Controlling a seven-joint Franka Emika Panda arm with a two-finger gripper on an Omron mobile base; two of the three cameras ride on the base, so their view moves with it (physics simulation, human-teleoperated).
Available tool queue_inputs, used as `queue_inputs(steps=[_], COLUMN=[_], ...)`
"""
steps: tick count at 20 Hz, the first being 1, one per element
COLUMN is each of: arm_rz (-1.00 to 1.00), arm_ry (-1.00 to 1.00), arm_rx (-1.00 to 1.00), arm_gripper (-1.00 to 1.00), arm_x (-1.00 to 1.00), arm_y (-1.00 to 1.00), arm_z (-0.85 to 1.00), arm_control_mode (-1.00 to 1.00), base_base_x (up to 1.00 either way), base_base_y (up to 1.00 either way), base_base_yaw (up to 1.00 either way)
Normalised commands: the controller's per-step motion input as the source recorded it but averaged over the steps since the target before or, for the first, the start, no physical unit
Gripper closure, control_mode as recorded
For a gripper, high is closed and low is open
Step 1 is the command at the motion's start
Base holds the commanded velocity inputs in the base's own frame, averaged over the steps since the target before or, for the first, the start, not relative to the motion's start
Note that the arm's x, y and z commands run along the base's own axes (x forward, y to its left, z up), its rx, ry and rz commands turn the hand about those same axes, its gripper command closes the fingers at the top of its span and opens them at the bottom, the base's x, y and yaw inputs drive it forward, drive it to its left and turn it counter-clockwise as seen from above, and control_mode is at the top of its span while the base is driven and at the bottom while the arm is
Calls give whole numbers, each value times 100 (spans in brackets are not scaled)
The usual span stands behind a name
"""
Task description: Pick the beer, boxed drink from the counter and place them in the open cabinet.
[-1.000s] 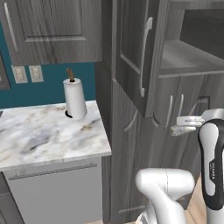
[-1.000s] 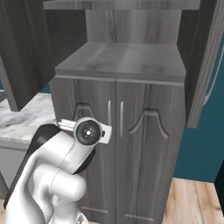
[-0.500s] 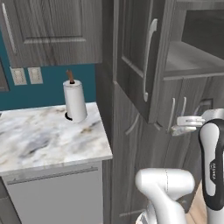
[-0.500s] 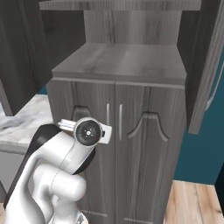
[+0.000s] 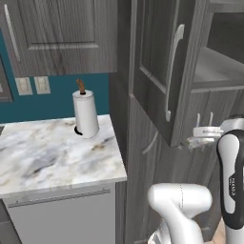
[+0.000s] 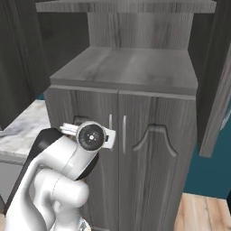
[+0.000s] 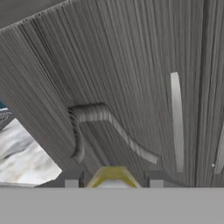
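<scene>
In the hand view my gripper (image 7: 113, 183) is shut on the boxed drink (image 7: 113, 174). Its pale yellow-and-white top shows between the two grey fingertips (image 7: 71, 182). The gripper faces the dark grey lower doors of the tall unit, close to a curved silver handle (image 7: 109, 127). The open cabinet (image 5: 214, 71) is the compartment above, with its door (image 5: 157, 66) swung out to the left and a bare shelf (image 6: 128, 67). My wrist (image 5: 205, 136) hangs below that shelf, in front of the lower doors. The beer is out of view.
A marble worktop (image 5: 47, 152) with a paper-towel roll (image 5: 86, 114) lies left of the tall unit. Wall cabinets (image 5: 62, 38) hang above it. The open door's lower edge juts out just above my wrist. Wooden floor (image 6: 203, 212) shows at the lower right.
Both base views have shifted a little, and the tall unit now looks slightly nearer: the base has moved. The arm's pose and the grip on the carton look the same.
</scene>
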Motion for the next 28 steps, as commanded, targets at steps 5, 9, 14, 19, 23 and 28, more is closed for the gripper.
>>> queue_inputs(steps=[5,9,14,19,23,28], arm_rz=[0,0,0,0,0,0], arm_ry=[0,0,0,0,0,0], arm_rx=[0,0,0,0,0,0], arm_gripper=[100,100,100,100,100,100], arm_x=[0,0,0,0,0,0], arm_y=[0,0,0,0,0,0], arm_z=[0,0,0,0,0,0], arm_control_mode=[100,100,100,100,100,100], base_base_x=[33,28,18,8,0,13], base_base_y=[-16,-18,-14,-15,-15,-6], base_base_yaw=[19,23,24,23,12,0])
